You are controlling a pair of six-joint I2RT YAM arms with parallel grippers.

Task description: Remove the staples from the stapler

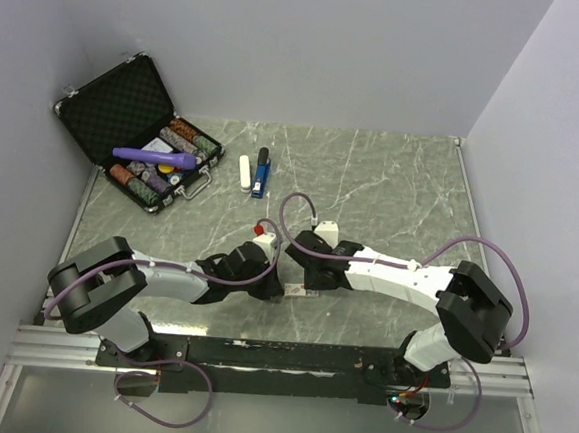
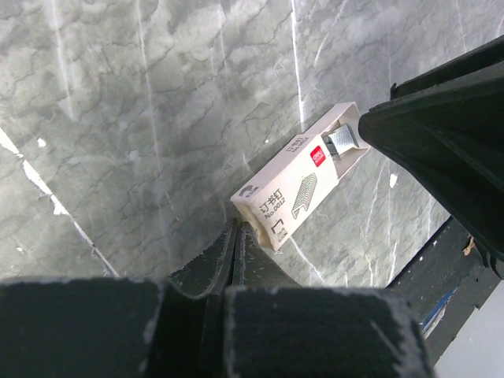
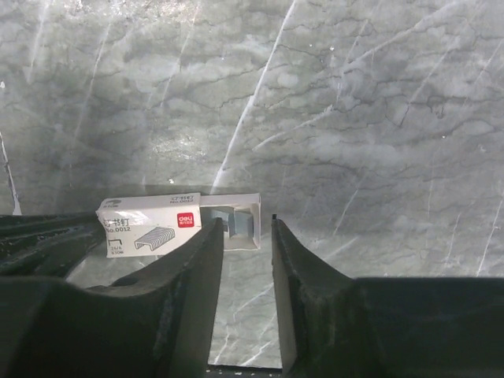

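Reaching inward low over the staple box, left fingers pressed together, right fingers apart.

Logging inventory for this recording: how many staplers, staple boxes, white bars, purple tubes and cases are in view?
stapler: 1
staple box: 1
white bar: 1
purple tube: 1
case: 1
Total: 5
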